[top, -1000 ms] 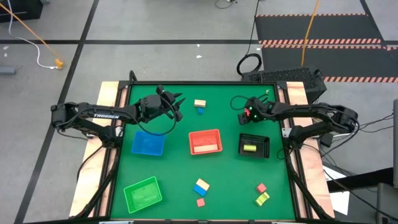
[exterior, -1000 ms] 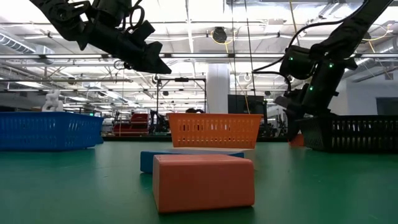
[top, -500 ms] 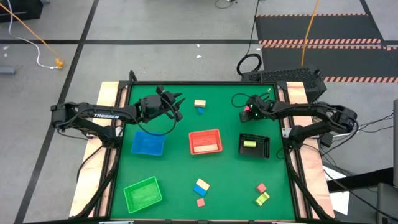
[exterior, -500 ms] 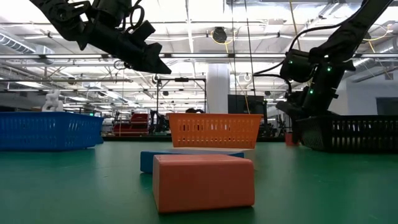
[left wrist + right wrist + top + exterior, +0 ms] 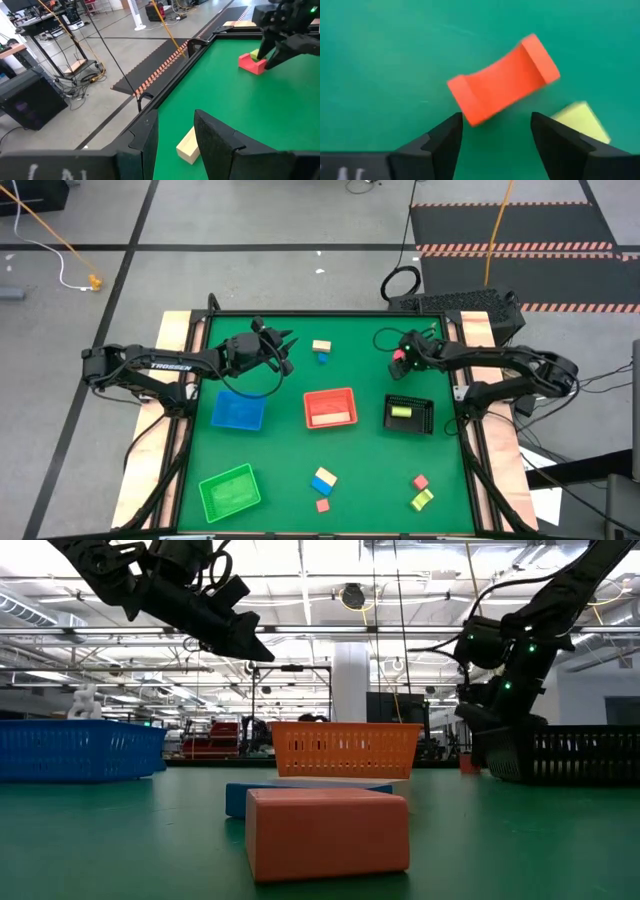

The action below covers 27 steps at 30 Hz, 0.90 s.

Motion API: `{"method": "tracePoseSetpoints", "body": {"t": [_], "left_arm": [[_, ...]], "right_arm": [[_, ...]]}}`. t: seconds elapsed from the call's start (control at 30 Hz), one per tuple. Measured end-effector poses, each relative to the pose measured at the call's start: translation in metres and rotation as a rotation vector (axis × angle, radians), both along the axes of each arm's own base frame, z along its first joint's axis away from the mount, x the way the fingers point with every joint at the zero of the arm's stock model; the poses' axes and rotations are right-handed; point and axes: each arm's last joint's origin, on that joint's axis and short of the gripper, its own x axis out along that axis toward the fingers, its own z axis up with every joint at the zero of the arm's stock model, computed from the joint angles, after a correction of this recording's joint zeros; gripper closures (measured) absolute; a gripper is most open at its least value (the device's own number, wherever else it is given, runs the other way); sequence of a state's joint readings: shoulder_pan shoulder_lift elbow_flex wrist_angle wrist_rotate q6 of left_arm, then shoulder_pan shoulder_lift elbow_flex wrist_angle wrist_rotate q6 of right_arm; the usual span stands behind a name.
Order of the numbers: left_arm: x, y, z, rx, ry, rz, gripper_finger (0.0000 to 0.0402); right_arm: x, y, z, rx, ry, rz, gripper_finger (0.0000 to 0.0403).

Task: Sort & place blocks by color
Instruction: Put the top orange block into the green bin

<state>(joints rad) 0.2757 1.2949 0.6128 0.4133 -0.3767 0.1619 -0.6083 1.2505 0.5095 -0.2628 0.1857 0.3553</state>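
A: Where is the right gripper (image 5: 492, 137)?
B: Near the table's (image 5: 360, 470) far right corner, fingers spread above a red block (image 5: 502, 85), a yellow-green block (image 5: 580, 122) beside it.
A: And the left gripper (image 5: 175, 132)?
B: Raised near the far edge, empty, fingers slightly parted, by the tan block (image 5: 189, 145).
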Motion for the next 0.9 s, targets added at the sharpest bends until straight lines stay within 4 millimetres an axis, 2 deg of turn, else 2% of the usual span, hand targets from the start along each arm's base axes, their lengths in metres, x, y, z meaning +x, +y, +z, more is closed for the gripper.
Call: {"method": "tracePoseSetpoints", "body": {"t": [0.23, 0.67, 0.9], "left_arm": [[0.0, 0.0, 0.0, -0.001, -0.001, 0.001, 0.0275], [0.0, 0.0, 0.0, -0.002, 0.0, 0.001, 0.0275], [-0.001, 0.0, -0.002, -0.007, 0.021, 0.001, 0.0275]], "right_arm": [[-0.001, 0.001, 0.01, -0.077, 0.016, 0.136, 0.0178], [0.011, -0.006, -0.001, -0.11, 0.013, 0.227, 0.0212], [0.013, -0.008, -0.008, -0.098, 0.052, 0.25, 0.0263]]}}
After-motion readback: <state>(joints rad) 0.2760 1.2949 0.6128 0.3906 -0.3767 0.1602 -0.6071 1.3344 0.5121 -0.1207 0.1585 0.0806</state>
